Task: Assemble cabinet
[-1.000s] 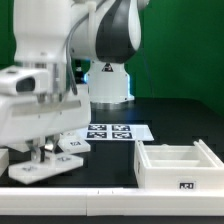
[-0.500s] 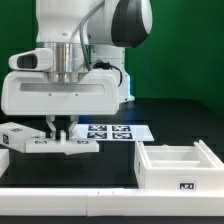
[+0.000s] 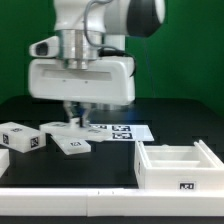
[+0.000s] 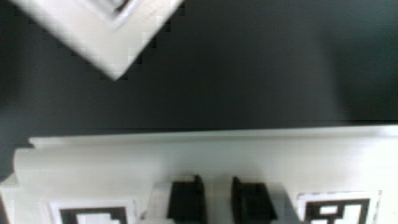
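**Gripper holds a panel up off the table; cabinet box waits open on the right**

Gripper [image 3: 75, 118] hangs under its broad white housing at the far middle of the black table [image 3: 110, 165], fingertips a little above the loose parts. The wrist view shows the two dark fingers [image 4: 183, 196] standing close together with only a narrow gap, right against a white tagged panel [image 4: 196, 160]. They pinch that panel.

The cabinet [image 3: 160, 175], an open-topped white box, sits at the near edge on the exterior view's right, well apart from the gripper, with one tag on its front wall. Behind it, towards the middle, lies the flat marker board [image 3: 118, 130]. The panel [image 3: 70, 144] hangs just below the fingers. A smaller tagged block [image 3: 22, 137] sits further to the exterior view's left.

The step in hand looks like fetching a panel for the box. The fingers already hold the panel and are lifting it. Then comes a carry rightward to the cabinet's opening.
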Available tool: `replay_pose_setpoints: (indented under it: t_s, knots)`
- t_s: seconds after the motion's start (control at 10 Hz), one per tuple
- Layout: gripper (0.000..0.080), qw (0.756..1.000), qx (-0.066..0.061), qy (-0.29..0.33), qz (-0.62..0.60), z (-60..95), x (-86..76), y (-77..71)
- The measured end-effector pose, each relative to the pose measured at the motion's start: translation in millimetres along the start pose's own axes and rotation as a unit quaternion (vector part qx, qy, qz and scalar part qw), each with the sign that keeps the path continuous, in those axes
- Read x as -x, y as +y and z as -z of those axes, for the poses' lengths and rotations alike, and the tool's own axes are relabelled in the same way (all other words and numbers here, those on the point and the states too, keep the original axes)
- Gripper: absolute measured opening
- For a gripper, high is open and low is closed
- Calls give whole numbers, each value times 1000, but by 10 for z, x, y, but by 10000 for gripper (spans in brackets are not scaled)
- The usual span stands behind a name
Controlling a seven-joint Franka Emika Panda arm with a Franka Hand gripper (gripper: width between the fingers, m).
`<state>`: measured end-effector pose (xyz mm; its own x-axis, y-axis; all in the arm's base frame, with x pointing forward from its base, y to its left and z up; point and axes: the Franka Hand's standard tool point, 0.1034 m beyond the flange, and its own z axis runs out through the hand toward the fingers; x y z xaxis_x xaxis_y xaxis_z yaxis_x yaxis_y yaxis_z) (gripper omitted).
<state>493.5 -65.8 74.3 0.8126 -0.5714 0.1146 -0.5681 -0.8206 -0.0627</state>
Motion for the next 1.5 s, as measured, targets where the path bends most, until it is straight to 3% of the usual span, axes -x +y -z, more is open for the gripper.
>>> replay_pose_setpoints:
  t_s: [0.2, 0.5, 0.6, 0.9, 1.0, 1.1, 1.4, 1.5]
  knots:
    - [64, 995, -7, -11, -98, 81, 119, -338]
    - [64, 982, -14, -18, -187, 49, 148, -333]
    - [64, 967, -14, -29, -255, 53, 202, -364]
    - [64, 902, 8, -72, -425, 119, 665, -663]
    - [64, 887, 19, -83, -453, 122, 831, -824]
    - [64, 883, 22, -85, -461, 119, 935, -925]
    - [64, 884, 21, -86, -459, 108, 928, -909]
    - [64, 883, 27, -90, -461, 106, 988, -936]
